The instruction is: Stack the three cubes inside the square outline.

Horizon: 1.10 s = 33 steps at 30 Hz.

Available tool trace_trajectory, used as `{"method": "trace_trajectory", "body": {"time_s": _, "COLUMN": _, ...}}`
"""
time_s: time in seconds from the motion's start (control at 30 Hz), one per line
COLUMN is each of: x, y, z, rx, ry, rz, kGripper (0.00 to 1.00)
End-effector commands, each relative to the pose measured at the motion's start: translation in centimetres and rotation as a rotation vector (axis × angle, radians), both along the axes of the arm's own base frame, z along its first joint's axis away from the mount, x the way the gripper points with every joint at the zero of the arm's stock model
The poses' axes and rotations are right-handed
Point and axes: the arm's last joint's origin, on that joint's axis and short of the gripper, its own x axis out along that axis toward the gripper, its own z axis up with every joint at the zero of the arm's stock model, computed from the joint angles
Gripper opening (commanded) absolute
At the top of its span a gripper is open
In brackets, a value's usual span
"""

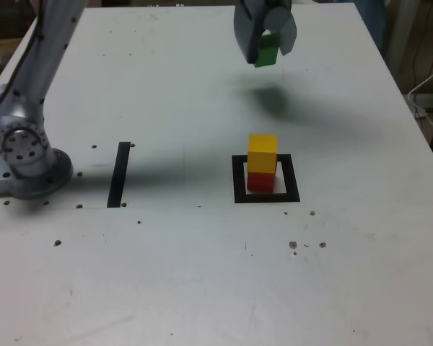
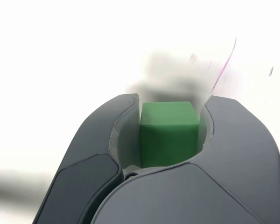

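Going left to right in the exterior view: my arm's base (image 1: 25, 162) sits at the desk's (image 1: 187, 274) left edge, then a straight black strip (image 1: 119, 174), then the square outline (image 1: 266, 179) with the red cube (image 1: 260, 182) inside it and the yellow cube (image 1: 262, 153) stacked squarely on top. My claw (image 1: 265, 45) hangs above the desk's far side, clamped on the green cube (image 1: 267, 50), well apart from the stack. The stack lies nearer the camera and lower than my claw, almost straight in line. The desk is flat, pale and bare around the outline, so I judge the approach unobstructed.
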Motion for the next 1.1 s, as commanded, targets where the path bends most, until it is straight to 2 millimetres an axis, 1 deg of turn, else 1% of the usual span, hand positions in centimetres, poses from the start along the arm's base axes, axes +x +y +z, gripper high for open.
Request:
{"method": "trace_trajectory", "body": {"time_s": 0.0, "x": -0.4, "y": -2.9, "z": 2.0, "rx": 0.013, "ry": 0.008, "rz": -0.078, "kGripper": 0.00}}
{"method": "trace_trajectory", "body": {"time_s": 0.1, "x": -0.8, "y": -7.1, "z": 3.9, "rx": 0.020, "ry": 0.022, "rz": -0.190, "kGripper": 0.00}}
{"method": "trace_trajectory", "body": {"time_s": 0.2, "x": -1.5, "y": -11.0, "z": 5.1, "rx": -0.005, "ry": 0.024, "rz": -0.283, "kGripper": 0.00}}
{"method": "trace_trajectory", "body": {"time_s": 0.3, "x": -2.2, "y": -13.7, "z": 5.6, "rx": -0.075, "ry": 0.020, "rz": -0.338, "kGripper": 0.00}}
{"method": "trace_trajectory", "body": {"time_s": 0.33, "x": -2.4, "y": -14.3, "z": 5.7, "rx": -0.095, "ry": 0.020, "rz": -0.346, "kGripper": 0.00}}
{"method": "trace_trajectory", "body": {"time_s": 0.5, "x": -3.0, "y": -16.3, "z": 6.4, "rx": -0.135, "ry": 0.004, "rz": -0.372, "kGripper": 0.00}}
{"method": "trace_trajectory", "body": {"time_s": 0.7, "x": -3.2, "y": -17.7, "z": 7.1, "rx": -0.136, "ry": -0.021, "rz": -0.393, "kGripper": 0.00}}
{"method": "trace_trajectory", "body": {"time_s": 0.9, "x": -3.5, "y": -18.6, "z": 6.8, "rx": -0.142, "ry": -0.007, "rz": -0.383, "kGripper": 0.00}}
{"method": "trace_trajectory", "body": {"time_s": 1.07, "x": -4.2, "y": -19.2, "z": 6.0, "rx": -0.145, "ry": 0.016, "rz": -0.361, "kGripper": 0.00}}
